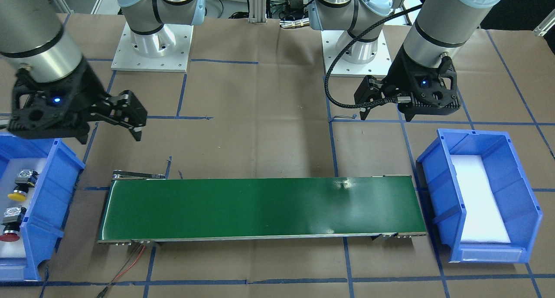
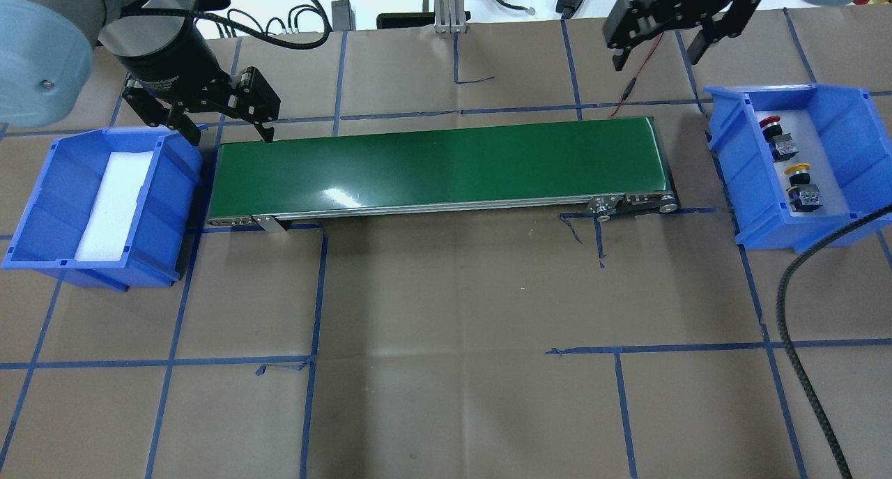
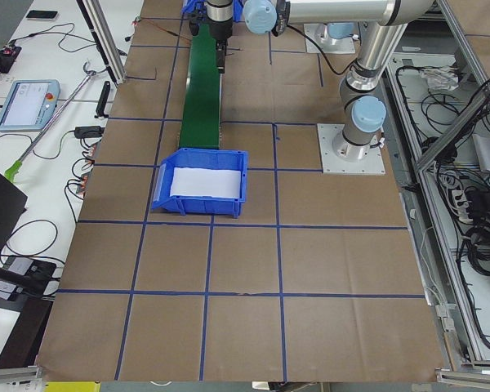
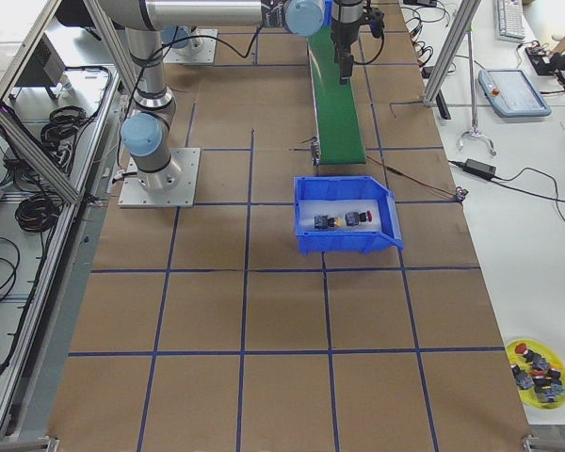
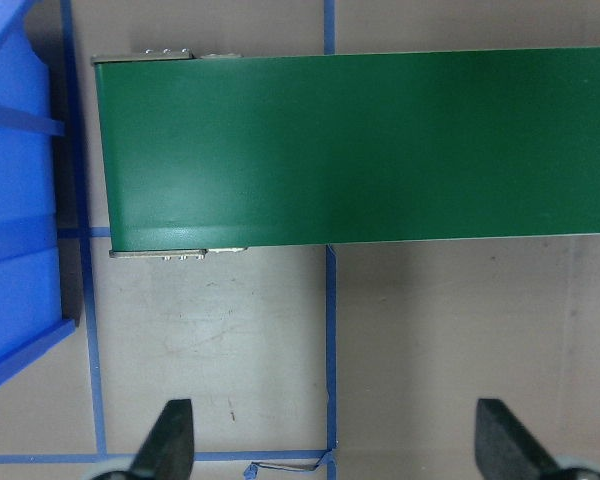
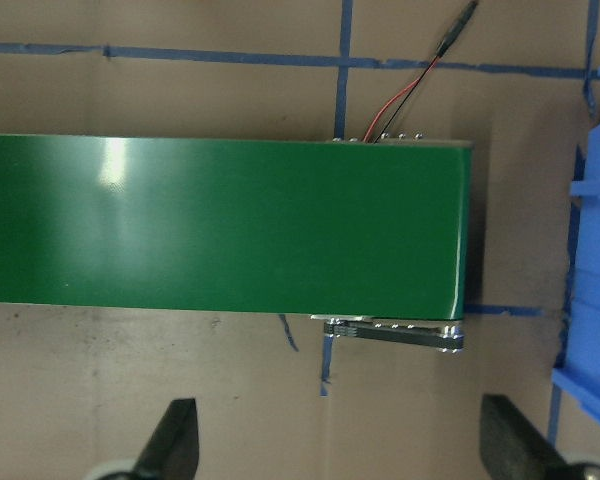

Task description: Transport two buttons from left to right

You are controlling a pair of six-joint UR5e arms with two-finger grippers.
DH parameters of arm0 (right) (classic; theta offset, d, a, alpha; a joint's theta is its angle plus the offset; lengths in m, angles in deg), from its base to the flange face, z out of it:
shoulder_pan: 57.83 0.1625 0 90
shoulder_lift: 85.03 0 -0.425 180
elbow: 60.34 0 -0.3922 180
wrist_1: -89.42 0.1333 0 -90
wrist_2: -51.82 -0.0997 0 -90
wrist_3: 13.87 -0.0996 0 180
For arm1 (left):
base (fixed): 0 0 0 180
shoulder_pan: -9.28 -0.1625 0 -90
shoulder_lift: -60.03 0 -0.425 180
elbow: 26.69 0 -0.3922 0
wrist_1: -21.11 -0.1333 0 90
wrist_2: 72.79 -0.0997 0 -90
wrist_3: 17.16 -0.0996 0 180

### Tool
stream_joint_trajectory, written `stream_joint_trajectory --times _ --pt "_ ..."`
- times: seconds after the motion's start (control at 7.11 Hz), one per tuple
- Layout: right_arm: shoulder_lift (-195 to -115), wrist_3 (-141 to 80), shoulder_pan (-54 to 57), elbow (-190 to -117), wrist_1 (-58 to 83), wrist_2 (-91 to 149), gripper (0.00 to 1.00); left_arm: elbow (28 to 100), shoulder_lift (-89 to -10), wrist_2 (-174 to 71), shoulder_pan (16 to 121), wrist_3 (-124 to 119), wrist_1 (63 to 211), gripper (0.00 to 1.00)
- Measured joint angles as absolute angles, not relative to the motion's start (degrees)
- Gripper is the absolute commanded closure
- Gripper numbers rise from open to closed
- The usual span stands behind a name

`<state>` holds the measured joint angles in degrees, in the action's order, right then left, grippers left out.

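While the buttons (image 2: 779, 141) sit in the bin (image 2: 730, 164), the right hand (image 2: 657, 54) hovers apart.

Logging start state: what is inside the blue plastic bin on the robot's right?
White foam liner carrying a yellow-capped push button and a red-capped push button; their undersides are hidden.
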<state>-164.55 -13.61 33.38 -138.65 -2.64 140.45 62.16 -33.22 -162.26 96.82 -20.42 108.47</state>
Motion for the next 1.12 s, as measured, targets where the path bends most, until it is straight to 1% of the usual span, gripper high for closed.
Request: stream_joint_trajectory --times 0.28,0.56,1.12 --pt "-166.1 -20.2 36.4 -141.1 -2.3 141.5 0.00 62.2 -33.2 -162.3 96.8 -20.4 108.5 0.00" --pt "-169.8 -20.7 36.5 -144.7 -2.2 141.5 0.00 62.1 -33.3 -162.3 96.8 -20.4 108.5 0.00" --pt "-170.9 -20.6 36.5 -145.5 -2.2 141.3 0.00 62.1 -33.2 -162.3 96.8 -20.4 108.5 0.00"
